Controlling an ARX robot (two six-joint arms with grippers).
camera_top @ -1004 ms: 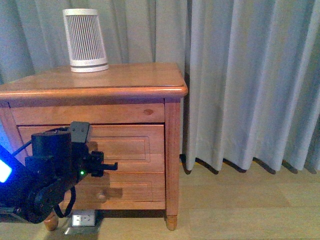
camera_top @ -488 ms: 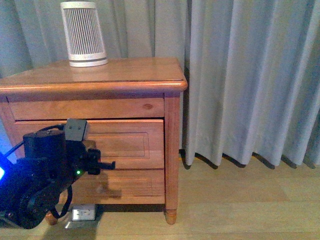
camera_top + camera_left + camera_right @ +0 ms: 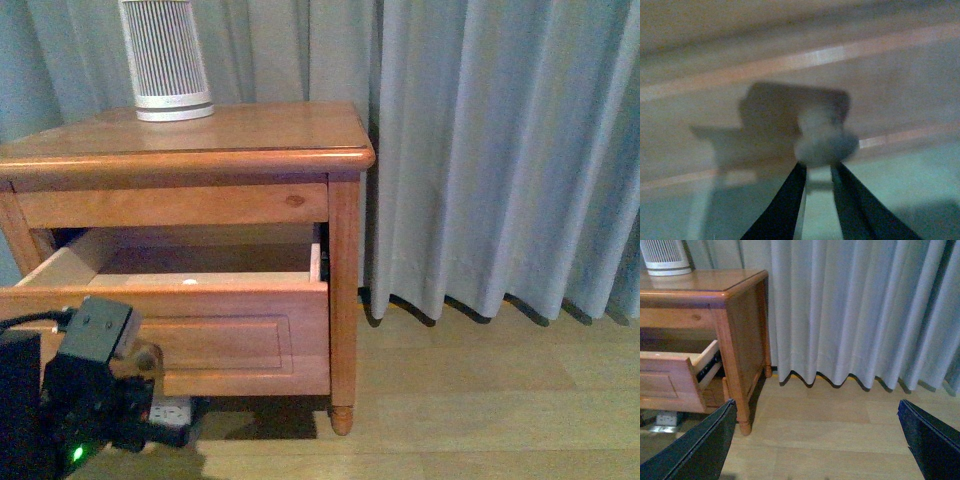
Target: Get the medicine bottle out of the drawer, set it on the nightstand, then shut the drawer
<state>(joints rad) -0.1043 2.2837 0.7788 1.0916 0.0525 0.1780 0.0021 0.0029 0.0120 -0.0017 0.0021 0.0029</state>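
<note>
The nightstand (image 3: 230,150) stands at the left of the front view. Its upper drawer (image 3: 230,335) is pulled well out and shows pale wood inside. My left gripper (image 3: 140,362) is just off the drawer knob (image 3: 150,357) at the lower left. In the left wrist view the two dark fingers (image 3: 785,205) are just below the blurred round knob (image 3: 826,142). A tiny white spot (image 3: 190,281) shows just over the drawer front; I cannot tell whether it is the medicine bottle. My right gripper (image 3: 816,405) is open and empty over the floor, right of the nightstand (image 3: 740,310).
A tall white slatted cone (image 3: 165,60) stands at the back of the nightstand top. Grey curtains (image 3: 480,150) hang behind and to the right. Pale wood floor (image 3: 480,400) lies in front. A white socket box (image 3: 172,410) sits under the nightstand.
The upper drawer has gone from shut to pulled out. My left gripper has come back towards me and lower in the view, now off the knob.
</note>
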